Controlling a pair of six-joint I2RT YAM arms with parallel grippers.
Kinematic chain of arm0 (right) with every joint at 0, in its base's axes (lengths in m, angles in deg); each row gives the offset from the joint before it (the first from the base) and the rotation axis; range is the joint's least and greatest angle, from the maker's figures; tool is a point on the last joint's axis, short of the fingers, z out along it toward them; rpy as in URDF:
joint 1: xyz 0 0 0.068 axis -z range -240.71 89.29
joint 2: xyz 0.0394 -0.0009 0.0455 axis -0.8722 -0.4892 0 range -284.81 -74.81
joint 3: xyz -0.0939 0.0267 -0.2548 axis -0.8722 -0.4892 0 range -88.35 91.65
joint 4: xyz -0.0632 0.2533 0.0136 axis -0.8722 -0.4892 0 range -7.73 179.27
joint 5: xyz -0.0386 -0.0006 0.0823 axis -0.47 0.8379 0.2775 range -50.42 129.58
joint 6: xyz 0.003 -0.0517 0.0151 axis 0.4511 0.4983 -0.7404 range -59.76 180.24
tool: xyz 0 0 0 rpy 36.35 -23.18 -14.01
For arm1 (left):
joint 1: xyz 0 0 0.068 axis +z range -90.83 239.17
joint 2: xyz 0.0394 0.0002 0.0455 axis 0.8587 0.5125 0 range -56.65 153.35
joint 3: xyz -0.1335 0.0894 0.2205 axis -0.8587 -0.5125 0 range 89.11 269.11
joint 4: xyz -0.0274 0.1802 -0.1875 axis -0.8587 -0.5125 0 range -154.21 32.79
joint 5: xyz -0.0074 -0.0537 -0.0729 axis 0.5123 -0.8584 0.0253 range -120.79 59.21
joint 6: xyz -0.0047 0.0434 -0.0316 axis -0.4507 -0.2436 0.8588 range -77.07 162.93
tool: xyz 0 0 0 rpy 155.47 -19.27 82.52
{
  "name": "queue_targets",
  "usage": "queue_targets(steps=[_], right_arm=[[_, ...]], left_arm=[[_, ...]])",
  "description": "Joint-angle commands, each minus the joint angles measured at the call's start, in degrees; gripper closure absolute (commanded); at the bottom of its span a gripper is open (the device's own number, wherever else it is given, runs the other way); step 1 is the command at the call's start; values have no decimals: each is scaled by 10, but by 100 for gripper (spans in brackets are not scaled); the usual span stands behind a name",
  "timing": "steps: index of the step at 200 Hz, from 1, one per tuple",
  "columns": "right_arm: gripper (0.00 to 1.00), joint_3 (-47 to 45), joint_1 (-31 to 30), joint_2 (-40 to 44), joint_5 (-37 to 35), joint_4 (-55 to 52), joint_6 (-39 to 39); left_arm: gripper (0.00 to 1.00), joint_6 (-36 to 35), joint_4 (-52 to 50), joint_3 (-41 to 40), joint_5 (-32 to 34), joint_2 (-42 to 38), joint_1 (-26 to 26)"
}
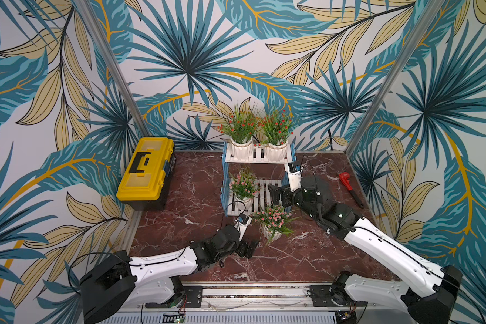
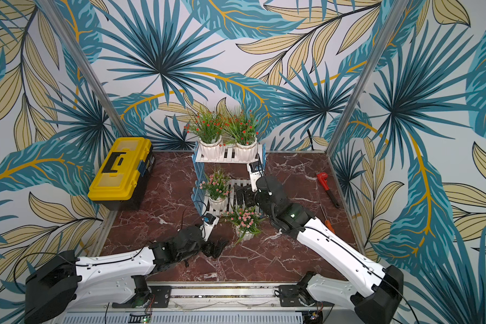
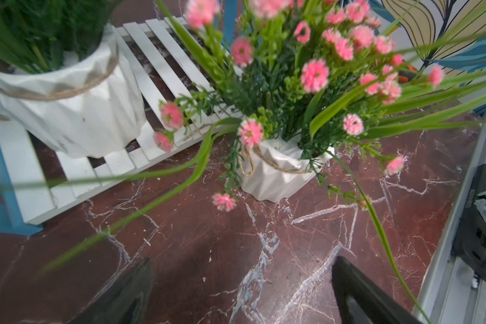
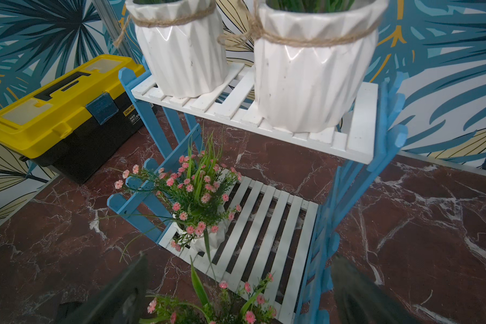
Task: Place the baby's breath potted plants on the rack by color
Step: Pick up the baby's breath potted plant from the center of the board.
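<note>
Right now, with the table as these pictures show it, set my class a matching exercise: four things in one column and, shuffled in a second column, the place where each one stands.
Things
1. pink plant nearer the robot
2. pink plant farther from the robot
3. red-flowered plants
4. yellow toolbox

Places
A. upper shelf of the rack
B. on the table, to the rack's side on the robot's left
C. lower shelf of the rack
D. on the table, just in front of the rack

Pairs: 1-D, 2-C, 3-A, 4-B
</note>
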Motion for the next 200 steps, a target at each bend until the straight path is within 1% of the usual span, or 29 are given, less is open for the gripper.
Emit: queue_targets(steps=[1,20,36,69,99,111,118,121,126,151,189,200], right_arm=[[1,11,-4,-5,3,8,-6],[1,10,-4,-6,2,10,-8],[0,10,-5,-5,2,9,-8],[0,10,-6,-1,-1,7,-10],[1,15,-7,1,-3,7,-11],[0,16,-7,0,-2,5,-12],[1,18,-7,0,-2,5,-14],[1,18,-7,1,-2,4,-13],[1,19,-7,0,-2,4,-14],[0,24,-9,1,-4,0,-17],[0,33,-10,-6,3,3,-25],[1,41,-9,-11,7,-1,-26]], left_arm=[[1,-23,14,-6,-14,21,-16],[0,-46,86,-30,-5,45,-36],[1,-55,132,-39,-5,69,-37],[1,-95,184,-9,-28,121,-38],[1,-131,243,6,-26,179,-36],[1,-139,267,10,-36,203,-31],[1,-143,271,17,-38,217,-28],[1,-146,271,20,-54,221,-28],[1,-152,272,26,-60,228,-28],[1,-170,271,39,-74,244,-21],[1,-201,279,64,-117,271,14],[1,-199,279,74,-130,283,27]])
